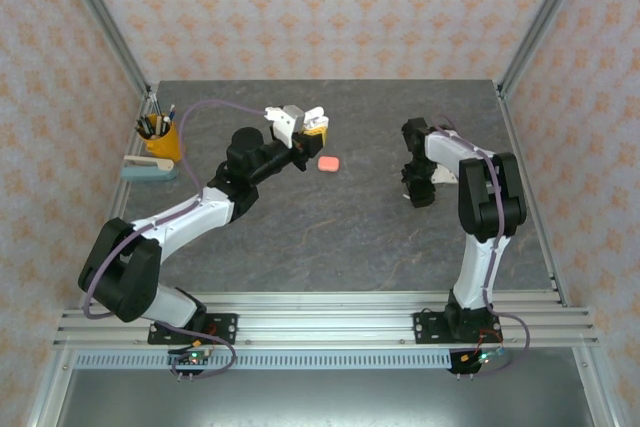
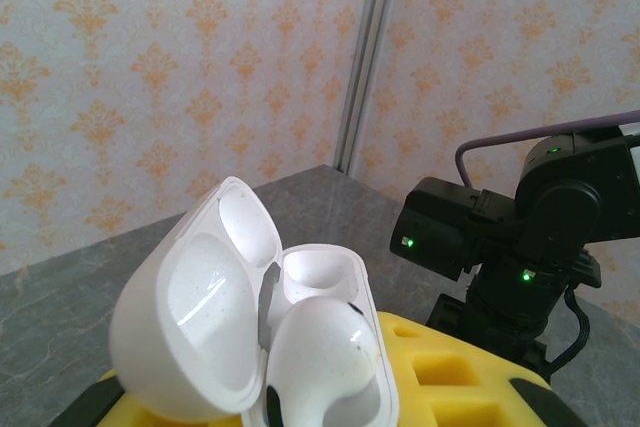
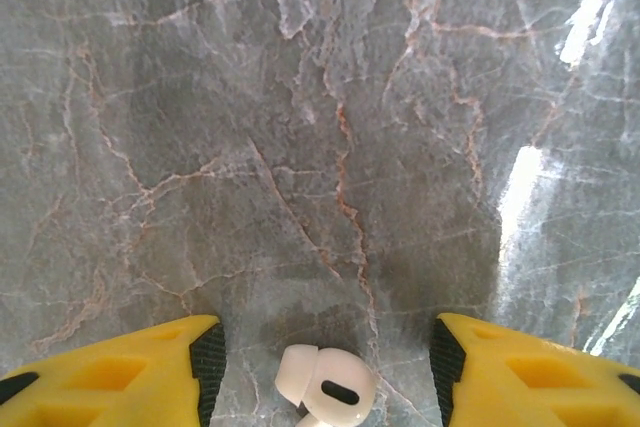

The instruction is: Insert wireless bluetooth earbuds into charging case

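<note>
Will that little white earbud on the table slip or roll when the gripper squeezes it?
The earbud looks glossy and rounded, so it may squirt out of a pinch. It lies on its side on the table, so it probably won't roll far. Being tiny, it is likely light.

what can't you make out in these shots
- Left wrist view: the spot where the left gripper pinches the white case is cut off by the bottom edge.
- Right wrist view: the white earbud between the right gripper fingers runs off the bottom edge, so its lower part is unseen.
- Top view: the white case is too small to tell what it holds.
- Top view: the right arm hides that earbud.
</note>
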